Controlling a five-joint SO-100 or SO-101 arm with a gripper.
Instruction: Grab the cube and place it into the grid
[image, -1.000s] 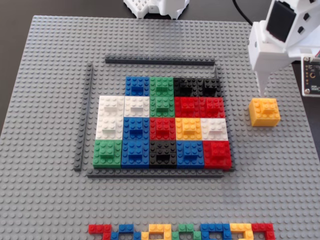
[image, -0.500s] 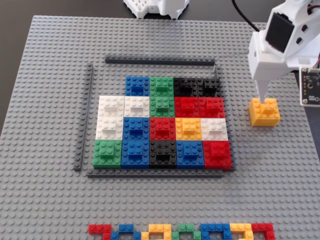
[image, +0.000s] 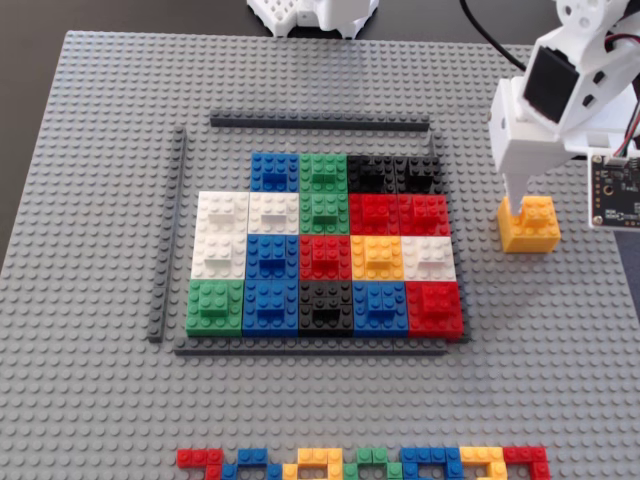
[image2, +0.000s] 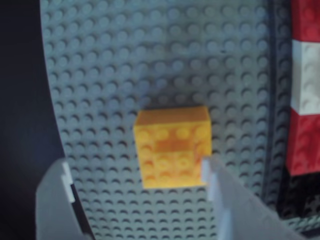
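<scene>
A yellow-orange cube (image: 531, 224) stands on the grey studded baseplate (image: 90, 180), to the right of the grid in the fixed view. The grid (image: 325, 250) is a block of coloured bricks inside a dark grey frame. My white gripper (image: 522, 203) hangs over the cube, with one fingertip (image: 513, 195) touching its upper left edge. In the wrist view the cube (image2: 172, 147) lies between and just ahead of my open jaws (image2: 135, 172). The right finger (image2: 212, 175) is at the cube's lower right corner. The left finger (image2: 62, 177) stands well apart from it.
A row of small coloured bricks (image: 365, 463) lies along the baseplate's front edge. A white part (image: 315, 15) sits beyond the back edge. The grid's red, white and black bricks (image2: 305, 100) show at the wrist view's right edge. The baseplate ends at the dark table (image2: 20, 100).
</scene>
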